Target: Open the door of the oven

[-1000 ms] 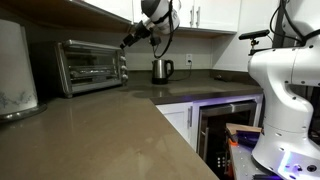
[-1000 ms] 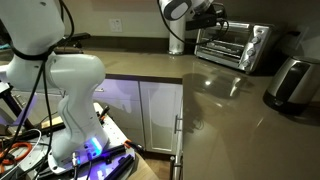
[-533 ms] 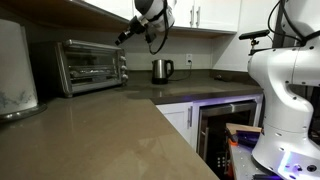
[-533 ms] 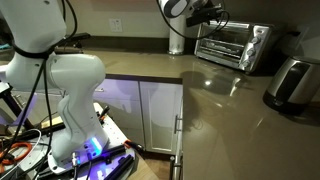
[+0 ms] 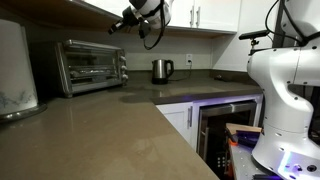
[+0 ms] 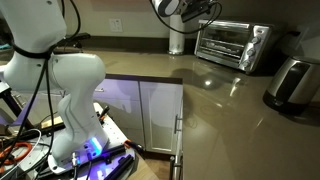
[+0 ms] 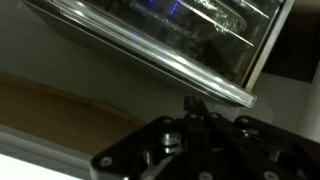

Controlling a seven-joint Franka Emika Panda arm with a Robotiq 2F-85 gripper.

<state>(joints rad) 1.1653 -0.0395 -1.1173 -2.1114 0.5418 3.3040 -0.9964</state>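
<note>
The oven (image 5: 90, 66) is a small steel toaster oven on the counter by the back wall; it also shows in the second exterior view (image 6: 236, 44). Its glass door (image 5: 86, 67) looks shut in both exterior views. My gripper (image 5: 114, 27) hangs in the air above the oven's upper right corner, shut and holding nothing. In the wrist view the door's glass (image 7: 170, 25) and its bar handle (image 7: 205, 82) fill the top. There the gripper (image 7: 192, 103) shows its dark fingertips pressed together just below the handle, apart from it.
A steel kettle (image 5: 162, 70) stands to the right of the oven. A paper towel roll (image 5: 14, 66) sits at the counter's left end. A dark glass appliance (image 5: 226, 124) is built in under the counter. The robot's white base (image 5: 294, 154) stands by the counter.
The gripper has risen and moved left, from level with the oven's right side to above its top corner. Its jaws have gone from open to shut.
</note>
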